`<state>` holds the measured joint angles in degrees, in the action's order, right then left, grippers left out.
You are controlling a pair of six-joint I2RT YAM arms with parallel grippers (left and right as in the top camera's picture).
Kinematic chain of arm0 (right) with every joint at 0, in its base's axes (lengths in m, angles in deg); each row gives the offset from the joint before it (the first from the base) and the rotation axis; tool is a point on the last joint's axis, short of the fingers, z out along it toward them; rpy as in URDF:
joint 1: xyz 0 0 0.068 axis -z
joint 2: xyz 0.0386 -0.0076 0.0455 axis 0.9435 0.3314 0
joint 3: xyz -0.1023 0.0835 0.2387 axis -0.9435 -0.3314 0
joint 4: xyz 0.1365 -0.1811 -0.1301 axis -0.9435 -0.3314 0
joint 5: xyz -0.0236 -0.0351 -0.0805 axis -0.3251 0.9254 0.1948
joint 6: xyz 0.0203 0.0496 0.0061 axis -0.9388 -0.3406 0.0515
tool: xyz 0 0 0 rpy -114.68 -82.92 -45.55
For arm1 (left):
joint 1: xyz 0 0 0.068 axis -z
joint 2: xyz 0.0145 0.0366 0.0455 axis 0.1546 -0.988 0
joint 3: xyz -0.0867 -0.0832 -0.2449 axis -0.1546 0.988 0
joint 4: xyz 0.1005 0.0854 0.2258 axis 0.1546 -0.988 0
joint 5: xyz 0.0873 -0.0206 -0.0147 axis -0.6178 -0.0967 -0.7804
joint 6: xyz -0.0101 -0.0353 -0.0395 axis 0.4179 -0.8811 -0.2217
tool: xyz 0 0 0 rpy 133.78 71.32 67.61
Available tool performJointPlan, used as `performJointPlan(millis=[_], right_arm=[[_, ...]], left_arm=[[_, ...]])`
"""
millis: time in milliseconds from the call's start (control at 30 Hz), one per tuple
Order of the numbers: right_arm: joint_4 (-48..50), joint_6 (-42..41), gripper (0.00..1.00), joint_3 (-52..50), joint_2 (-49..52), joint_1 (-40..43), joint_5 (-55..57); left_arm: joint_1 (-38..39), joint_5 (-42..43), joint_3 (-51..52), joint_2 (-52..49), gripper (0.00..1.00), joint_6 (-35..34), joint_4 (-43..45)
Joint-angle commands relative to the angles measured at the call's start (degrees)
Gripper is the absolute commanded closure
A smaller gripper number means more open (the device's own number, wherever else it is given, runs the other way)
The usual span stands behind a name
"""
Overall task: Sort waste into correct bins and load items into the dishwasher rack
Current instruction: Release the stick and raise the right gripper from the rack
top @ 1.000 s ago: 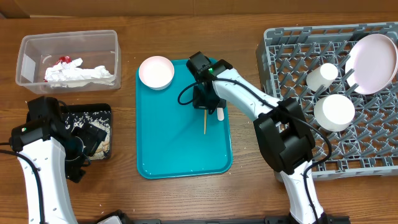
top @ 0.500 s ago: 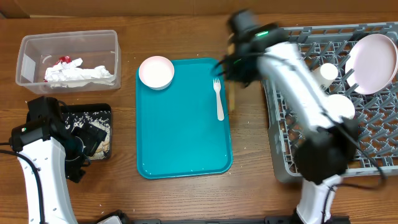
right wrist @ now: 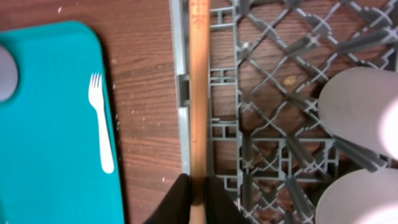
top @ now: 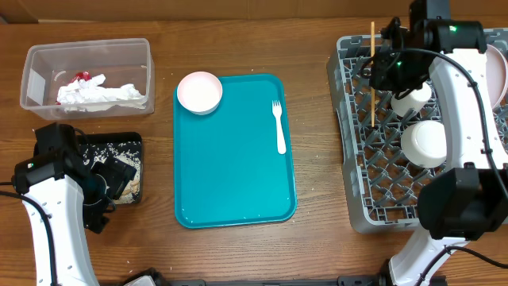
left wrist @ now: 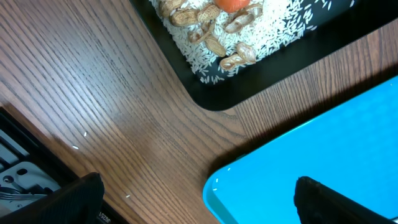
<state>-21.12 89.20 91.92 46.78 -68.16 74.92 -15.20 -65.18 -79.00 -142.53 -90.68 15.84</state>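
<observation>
**Right side**
- Dishwasher rack (top: 357,183): grey lattice crate at the right of the table.
  - It holds a cup (top: 413,99), and a bowl (top: 426,143) just near of it.
  - A plate (top: 500,79) stands at the far right, mostly hidden by the arm.
- Right gripper (right wrist: 199,193): above the far left part of the rack, fingers pinched on a wooden stick (top: 372,71).
  - The stick runs far to near over the rack's left side.
  - Whether it touches the lattice cannot be told.

**Centre**
- Teal tray (top: 234,175).
  - A white fork (top: 279,127) lies on its far right part, tines pointing far.
  - A small bowl (top: 199,92) sits at its far left corner, overlapping the rim.

**Left side**
- Clear tub (top: 36,59): far left, containing crumpled napkins (top: 99,94) and a red wrapper (top: 79,77) touching them.
- Black tray (top: 131,143): near of the tub.
  - It is filled with rice (left wrist: 273,25) and peanuts (left wrist: 214,43).
  - A piece of carrot (left wrist: 233,4) lies on the rice.
- Left gripper (left wrist: 198,183): at the black tray's near side, fingers spread wide with nothing between them. Bare wood and a corner of the teal tray lie beneath it.
</observation>
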Motion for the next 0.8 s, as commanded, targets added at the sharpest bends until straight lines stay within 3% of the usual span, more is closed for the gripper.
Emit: performJointPlan(millis=[0, 200, 533, 667, 767], right_arm=[[1.31, 2.69, 0.78, -0.98, 0.81, 0.72, -1.81], [1.38, 1.92, 0.61, -0.98, 2.03, 0.28, -1.84], [-1.14, 0.28, 0.53, -0.72, 1.64, -1.09, -12.87], [-2.58, -0.52, 0.41, -0.79, 1.55, -6.16, -15.67], [-1.66, -6.56, 0.22, -0.85, 1.62, -12.59, -8.83]], left_arm=[[-0.04, 0.00, 0.09, 0.07, 0.00, 0.72, 0.04], [-0.04, 0.00, 0.09, 0.07, 0.00, 0.72, 0.04], [-0.04, 0.00, 0.09, 0.07, 0.00, 0.72, 0.04], [-0.04, 0.00, 0.09, 0.07, 0.00, 0.72, 0.04], [-0.04, 0.00, 0.09, 0.07, 0.00, 0.72, 0.04]])
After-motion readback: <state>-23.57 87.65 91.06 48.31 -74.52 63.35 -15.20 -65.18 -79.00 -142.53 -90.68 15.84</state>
